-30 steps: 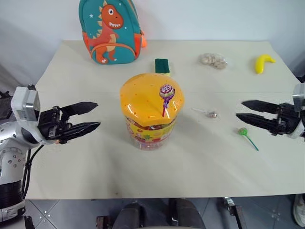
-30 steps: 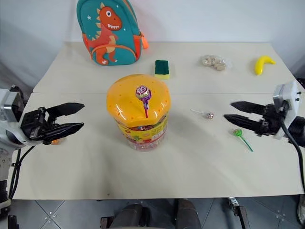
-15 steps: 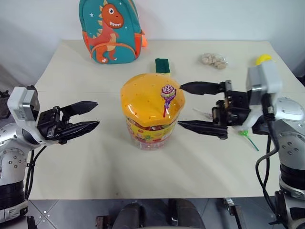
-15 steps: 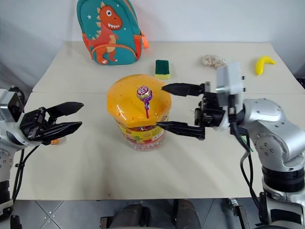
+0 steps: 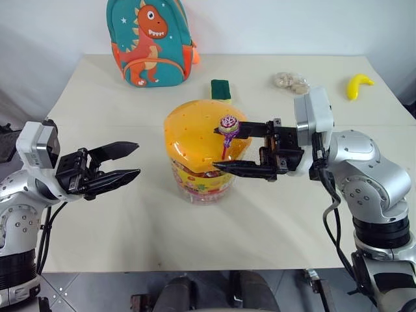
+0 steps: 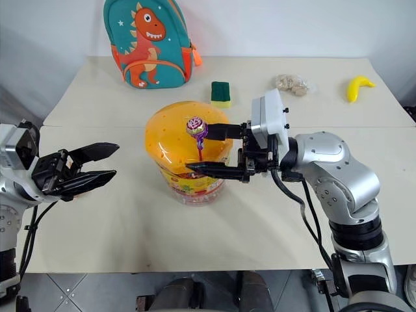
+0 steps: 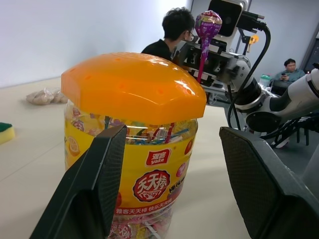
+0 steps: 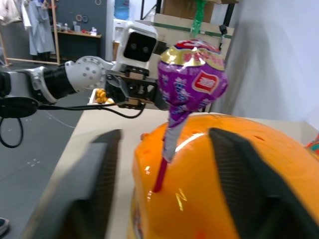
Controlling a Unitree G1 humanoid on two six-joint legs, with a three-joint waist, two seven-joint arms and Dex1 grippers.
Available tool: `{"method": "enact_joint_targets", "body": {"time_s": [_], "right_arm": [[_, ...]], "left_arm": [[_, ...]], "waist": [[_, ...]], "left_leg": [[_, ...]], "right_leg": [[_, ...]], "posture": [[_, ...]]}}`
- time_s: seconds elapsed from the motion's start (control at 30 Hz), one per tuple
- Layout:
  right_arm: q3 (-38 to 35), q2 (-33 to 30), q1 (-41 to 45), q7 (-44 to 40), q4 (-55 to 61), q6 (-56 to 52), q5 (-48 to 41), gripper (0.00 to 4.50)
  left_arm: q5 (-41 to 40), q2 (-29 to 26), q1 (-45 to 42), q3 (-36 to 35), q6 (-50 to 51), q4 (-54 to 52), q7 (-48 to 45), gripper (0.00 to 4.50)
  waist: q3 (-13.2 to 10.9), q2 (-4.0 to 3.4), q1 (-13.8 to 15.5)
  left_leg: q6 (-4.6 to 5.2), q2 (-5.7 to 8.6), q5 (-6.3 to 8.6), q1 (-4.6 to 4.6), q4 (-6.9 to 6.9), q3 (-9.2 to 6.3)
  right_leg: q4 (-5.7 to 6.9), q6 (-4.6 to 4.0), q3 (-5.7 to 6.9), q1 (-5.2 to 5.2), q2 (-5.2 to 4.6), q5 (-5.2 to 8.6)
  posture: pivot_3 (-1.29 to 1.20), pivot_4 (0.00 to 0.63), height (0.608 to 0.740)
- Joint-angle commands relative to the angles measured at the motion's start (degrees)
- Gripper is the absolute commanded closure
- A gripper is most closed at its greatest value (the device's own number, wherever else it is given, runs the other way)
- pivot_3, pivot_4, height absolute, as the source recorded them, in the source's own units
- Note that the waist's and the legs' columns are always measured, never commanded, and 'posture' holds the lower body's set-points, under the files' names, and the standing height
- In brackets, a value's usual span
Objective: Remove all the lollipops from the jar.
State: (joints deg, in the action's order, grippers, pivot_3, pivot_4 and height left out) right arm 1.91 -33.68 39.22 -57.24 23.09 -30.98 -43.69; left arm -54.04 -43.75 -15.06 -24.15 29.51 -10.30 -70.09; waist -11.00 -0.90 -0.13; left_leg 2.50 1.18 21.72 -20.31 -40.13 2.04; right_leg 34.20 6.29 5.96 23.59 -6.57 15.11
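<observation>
the jar has an orange-yellow domed lid dotted with small holes and a yellow label band with red marks; the lollipop wears a purple-pink patterned wrapper on a red stick; the backpack is teal with an orange dinosaur; the banana is yellow; the sponge is green

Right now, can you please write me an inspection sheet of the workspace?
Surface: cream table.
Job's things: jar upright at centre, orange lid on; purple lollipop stands in a lid hole.
Clutter: dinosaur backpack, green sponge, clear bag of pale pieces, banana along the far edge.
Grippers: left gripper open, apart from the jar; right gripper open, fingers either side of the lollipop.
Cables: black cables along the right arm.
Surroundings: white wall; seated people in the left wrist view.
</observation>
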Motion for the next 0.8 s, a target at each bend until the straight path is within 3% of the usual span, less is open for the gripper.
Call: {"method": "enact_joint_targets", "body": {"time_s": [0.03,0.17,0.27,0.4,0.53,0.67,0.8], "right_arm": [[-1.95,0.98,0.07,-1.56,-0.65,3.09,-0.29,3.04],[-7.8,2.82,0.72,-2.96,-3.74,2.69,-8.09,4.43],[-15.01,2.54,4.76,3.77,-5.84,-3.44,-20.57,4.47],[-20.69,-4.73,5.33,7.07,-8.32,-8.54,-23.06,4.47],[-22.61,-17.03,1.02,2.89,-15.79,-7.57,-13.17,4.47],[-13.73,-31.14,-9.87,-1.98,-29.79,4.54,10.73,4.47],[-8.07,-31.66,-12.85,0.68,-37.91,5.59,20.51,4.47]], "left_arm": [[-0.82,-0.51,-0.88,-1.53,-0.82,-1.22,0.31,1.35],[-1.23,-0.27,-2.24,-1.07,-0.82,-1.58,0.5,1.35],[-1.39,-0.18,-2.99,-0.96,-0.64,-1.58,0.51,1.35],[-0.65,-0.75,-3.13,-0.77,-1.02,-0.85,-0.73,1.35],[0.69,-1.51,-2.77,-0.53,-1.73,-0.76,-2.08,1.35],[3.23,-2.11,-2.3,0.3,-3.49,0.03,-3.73,1.35],[5.11,-2.29,-0.39,1.2,-4.62,-0.27,-5.1,1.35]], "waist": [[0.0,0.0,-0.03],[0.0,0.01,0.05],[-0.01,0.0,-0.01],[0.0,0.0,0.11],[-0.01,0.01,0.2],[0.02,0.08,0.4],[-0.01,0.01,-0.23]], "left_leg": [[0.0,0.0,0.0,0.0,0.0,0.0],[0.0,0.0,0.0,0.0,0.0,0.0],[0.03,0.02,-0.02,0.0,-0.02,-0.01],[0.01,-0.03,-0.01,0.0,0.04,-0.07],[0.05,0.02,0.01,-0.06,0.05,-0.02],[0.14,0.04,0.04,-0.08,0.05,0.08],[0.16,0.02,0.03,-0.02,0.05,0.3]], "right_leg": [[0.01,0.0,0.0,0.01,0.0,0.0],[0.01,0.0,0.01,0.0,0.02,0.0],[0.03,0.0,0.01,-0.01,0.0,0.0],[-0.01,-0.03,0.04,0.0,-0.02,0.02],[-0.06,-0.03,0.04,0.0,-0.03,0.02],[-0.18,0.02,0.02,-0.03,-0.01,-0.01],[-0.12,0.07,0.03,0.01,0.0,-0.04]], "posture": [[0.0,0.15,0.74],[0.0,0.15,0.74],[0.0,0.15,0.74],[0.0,0.15,0.74],[0.0,0.15,0.74],[0.0,0.15,0.74],[0.0,0.15,0.74]]}}
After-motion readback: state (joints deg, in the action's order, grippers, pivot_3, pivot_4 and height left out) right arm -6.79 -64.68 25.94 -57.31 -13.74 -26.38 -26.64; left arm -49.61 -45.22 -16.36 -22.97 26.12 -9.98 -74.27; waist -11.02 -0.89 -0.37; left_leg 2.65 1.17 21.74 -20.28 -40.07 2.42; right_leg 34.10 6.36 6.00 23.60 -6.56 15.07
